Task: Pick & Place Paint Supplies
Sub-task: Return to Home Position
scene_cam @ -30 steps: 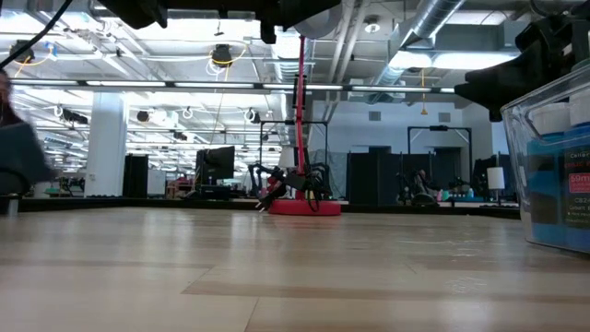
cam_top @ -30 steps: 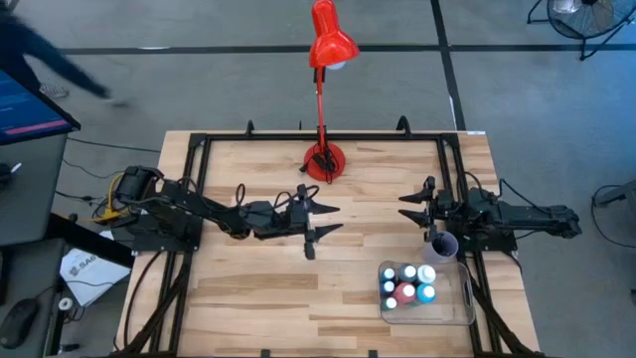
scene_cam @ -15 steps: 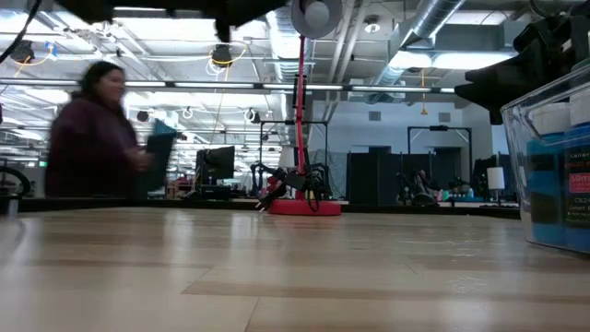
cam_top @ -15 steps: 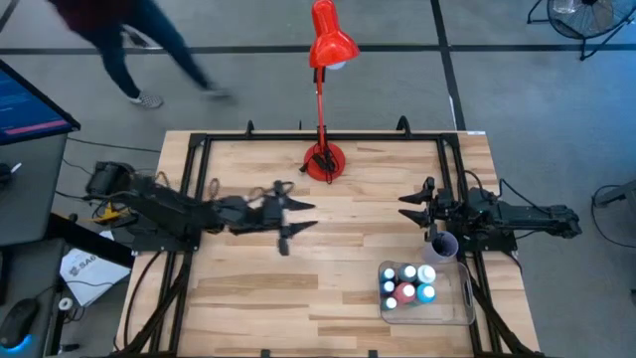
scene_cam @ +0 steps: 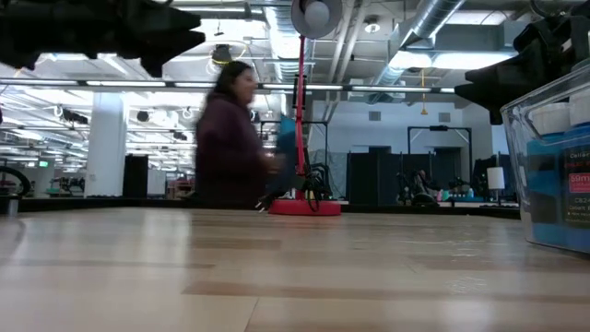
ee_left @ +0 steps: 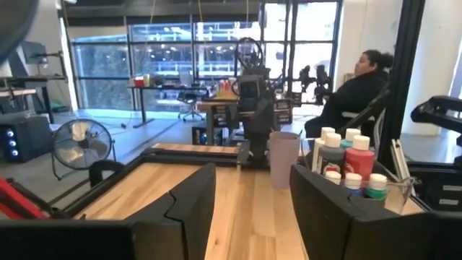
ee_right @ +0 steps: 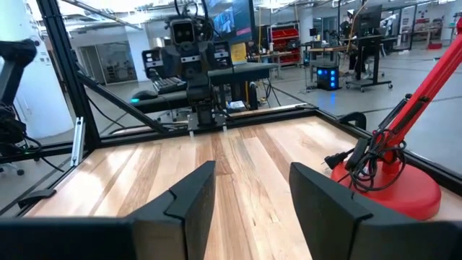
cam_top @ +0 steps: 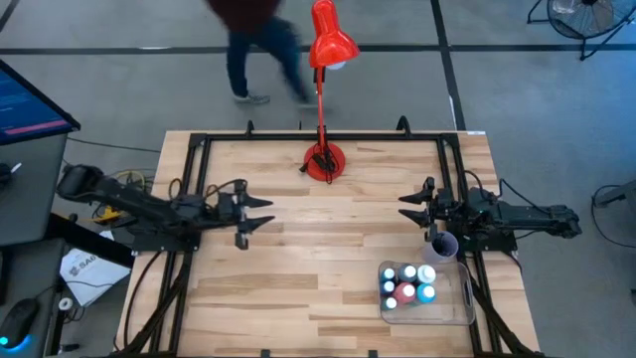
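Note:
The paint bottles (cam_top: 409, 282), white-capped in blue, teal, red and white, stand upright in a clear tray (cam_top: 467, 310) at the table's near right. They show again in the left wrist view (ee_left: 348, 163) and in the low view (scene_cam: 570, 175). I cannot make out any brushes. My left gripper (cam_top: 260, 217) hangs open over the table's left part, far from the bottles, and its fingers frame wood and the lilac cup in its wrist view (ee_left: 253, 209). My right gripper (cam_top: 410, 207) waits open at the right side, above the table beyond the tray, also seen in its wrist view (ee_right: 251, 202).
A lilac cup (cam_top: 442, 245) stands just beyond the tray, under the right arm. The red desk lamp has its base (cam_top: 324, 161) at the far middle of the table. A dark frame rail (cam_top: 195, 169) runs round the table. A person (cam_top: 260, 45) walks past beyond the far edge.
My left arm has drawn back from the table's middle toward its left edge, its gripper staying open. My right arm has kept still. A person has walked from left to right beyond the far edge.

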